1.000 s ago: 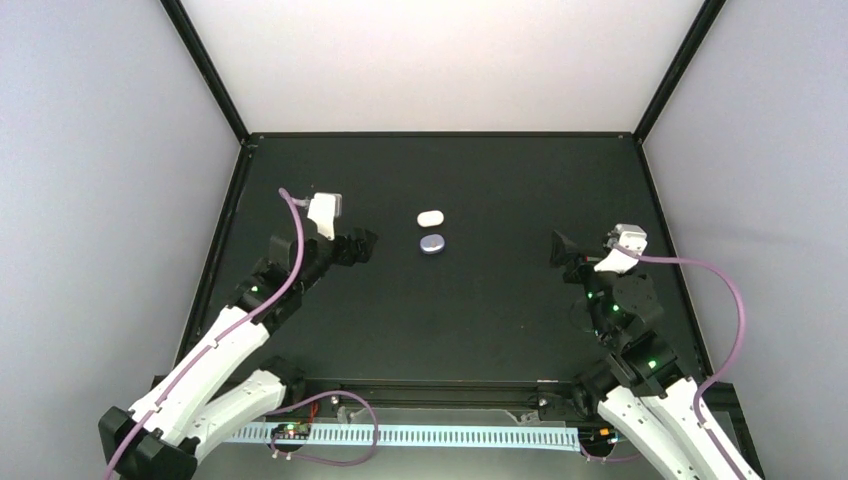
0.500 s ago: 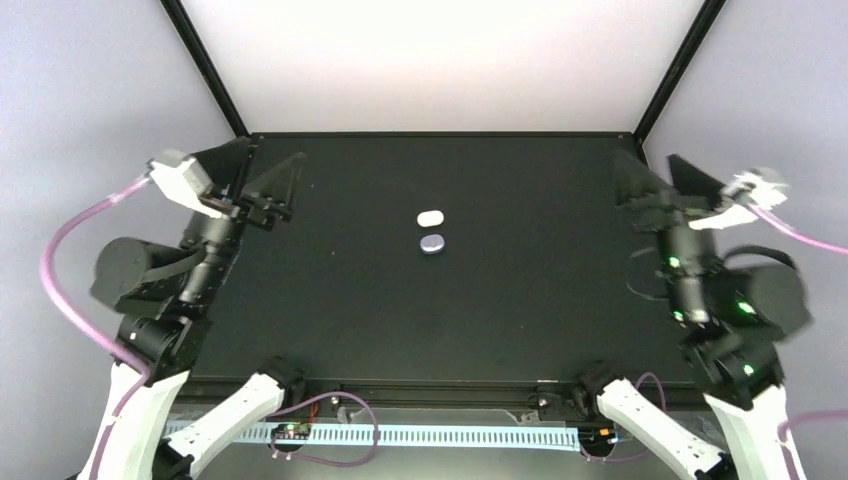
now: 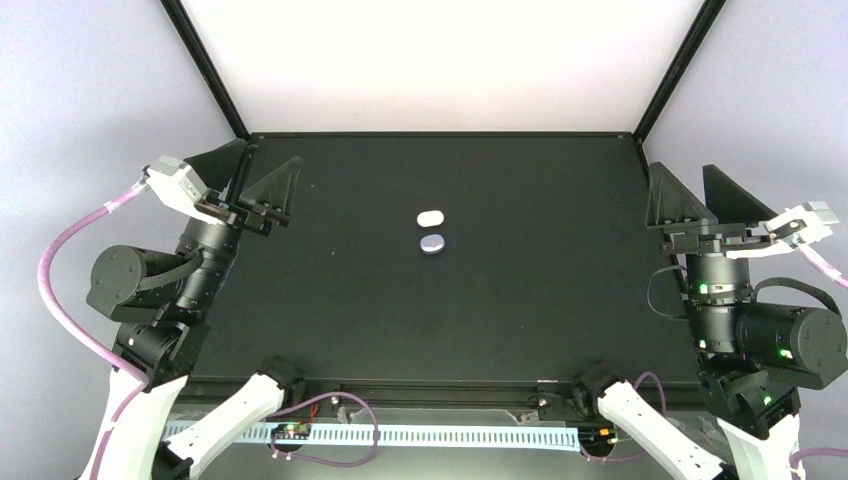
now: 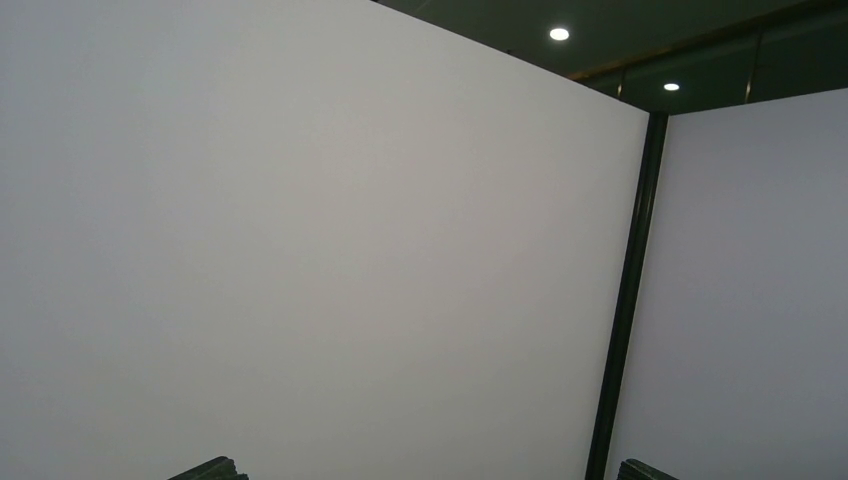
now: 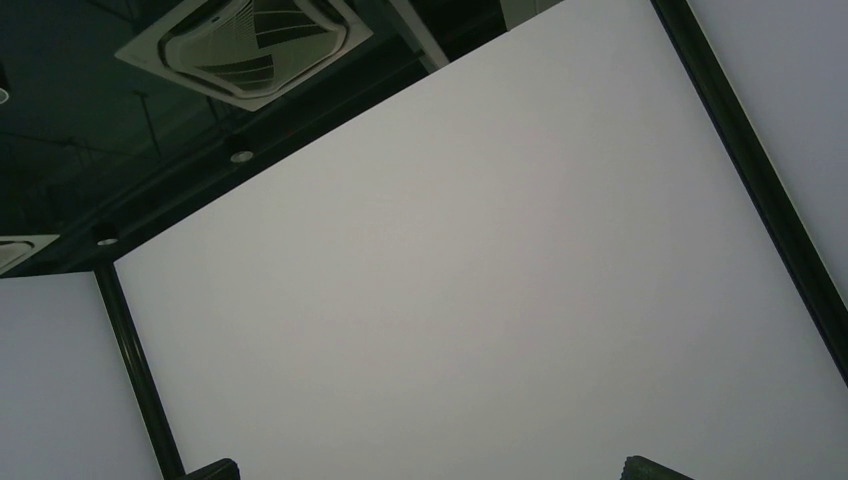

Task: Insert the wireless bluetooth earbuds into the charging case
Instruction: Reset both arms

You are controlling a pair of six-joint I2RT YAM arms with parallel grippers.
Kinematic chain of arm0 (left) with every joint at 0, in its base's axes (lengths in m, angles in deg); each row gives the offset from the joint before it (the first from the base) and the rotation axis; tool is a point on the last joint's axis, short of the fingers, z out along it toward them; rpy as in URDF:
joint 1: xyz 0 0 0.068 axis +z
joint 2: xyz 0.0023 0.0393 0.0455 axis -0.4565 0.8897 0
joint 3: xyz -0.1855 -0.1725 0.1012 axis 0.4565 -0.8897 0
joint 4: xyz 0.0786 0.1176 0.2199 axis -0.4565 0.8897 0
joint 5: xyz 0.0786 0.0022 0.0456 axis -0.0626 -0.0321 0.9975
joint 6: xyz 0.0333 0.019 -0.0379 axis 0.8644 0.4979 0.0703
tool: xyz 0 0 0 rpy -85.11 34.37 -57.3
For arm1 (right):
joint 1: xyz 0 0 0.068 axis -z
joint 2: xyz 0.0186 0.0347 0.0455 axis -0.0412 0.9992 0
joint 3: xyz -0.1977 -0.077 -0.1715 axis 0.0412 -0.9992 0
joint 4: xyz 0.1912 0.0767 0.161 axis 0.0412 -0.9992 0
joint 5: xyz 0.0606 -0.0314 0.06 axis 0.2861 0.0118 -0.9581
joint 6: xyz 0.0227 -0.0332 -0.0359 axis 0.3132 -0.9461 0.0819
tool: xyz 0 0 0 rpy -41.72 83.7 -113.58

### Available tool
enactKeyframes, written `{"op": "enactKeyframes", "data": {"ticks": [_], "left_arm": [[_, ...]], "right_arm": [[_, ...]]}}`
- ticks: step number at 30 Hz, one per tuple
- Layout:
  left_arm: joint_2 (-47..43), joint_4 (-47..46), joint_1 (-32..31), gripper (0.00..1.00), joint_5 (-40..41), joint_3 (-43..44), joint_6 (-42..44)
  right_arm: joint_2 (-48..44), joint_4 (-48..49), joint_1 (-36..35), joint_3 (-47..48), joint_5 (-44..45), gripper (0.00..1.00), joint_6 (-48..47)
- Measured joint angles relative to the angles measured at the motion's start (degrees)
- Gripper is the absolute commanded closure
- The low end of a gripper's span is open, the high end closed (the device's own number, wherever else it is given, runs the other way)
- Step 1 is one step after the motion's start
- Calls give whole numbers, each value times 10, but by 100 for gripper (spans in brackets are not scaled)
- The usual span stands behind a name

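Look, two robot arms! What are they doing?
Right now neither arm is handling anything. The left gripper and the right gripper are both open and empty, held up at the sides of the black table. Two small oval cases lie close together in the middle, a white case and a purple case, with nothing touching them. No loose earbuds show in these views.

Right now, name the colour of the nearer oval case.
The nearer oval case is bluish purple; top view.
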Motion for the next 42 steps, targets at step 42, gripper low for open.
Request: {"op": "enactKeyframes", "data": {"ticks": [42], "left_arm": [[-34, -5, 0, 1, 16, -104, -5]], "right_arm": [[-4, 12, 0, -84, 1, 0, 8]]}}
